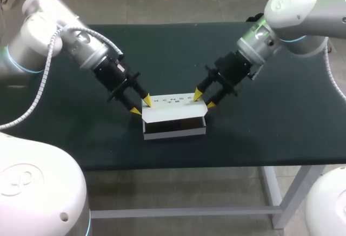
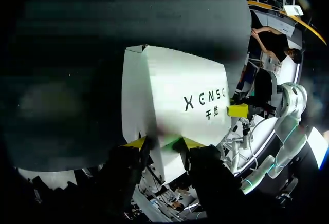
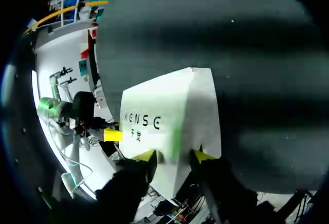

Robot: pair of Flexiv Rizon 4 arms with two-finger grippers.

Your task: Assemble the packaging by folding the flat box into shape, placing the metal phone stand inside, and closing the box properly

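Head view: the box [image 1: 173, 110] sits near the middle of the table [image 1: 270, 138], closer to the front edge than the back; bare table lies on every side, widest to the left and right; a dark gap shows between its lid [image 1: 174, 106] and the front wall [image 1: 174, 131]; the left gripper [image 1: 141, 106] comes down at the box's left end with its fingers spread, one tip on the lid's rear corner and the other just off the left edge nearer the front; the right gripper [image 1: 204, 99] mirrors it at the right end, also spread, one tip on the lid's rear edge and the other at the right side; neither is closed on the box. Left wrist view: the box [image 2: 175, 95] runs out ahead of the left gripper [image 2: 163, 143], its near end wedged between the parted tips, which lie against it; open table [image 2: 77, 54] spreads beyond and beside it; one yellow fingertip [image 2: 238, 111] of the right gripper touches the far end. Right wrist view: the box [image 3: 169, 116] lies ahead of the right gripper [image 3: 175, 155], its near end between the spread tips; bare table [image 3: 257, 54] lies past it; a yellow fingertip [image 3: 112, 135] of the left gripper stands at the far end.
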